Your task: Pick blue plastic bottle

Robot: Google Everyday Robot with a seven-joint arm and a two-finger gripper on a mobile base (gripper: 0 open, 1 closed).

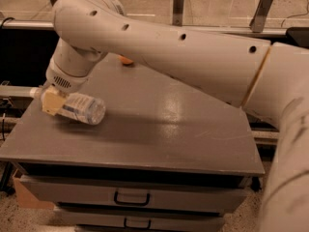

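Note:
The blue plastic bottle is clear and ribbed, with a white cap pointing left and a pale label. It lies horizontally at the left edge of the grey table, with a shadow beneath it. My gripper is shut on the bottle near its neck. One cream finger shows in front of the bottle; the other is hidden behind it. The big white arm reaches across from the right.
A small part of an orange shows at the table's back, behind the arm. Drawers with dark handles sit under the tabletop. A cardboard box stands on the floor at the lower left. A rail with metal posts runs behind the table.

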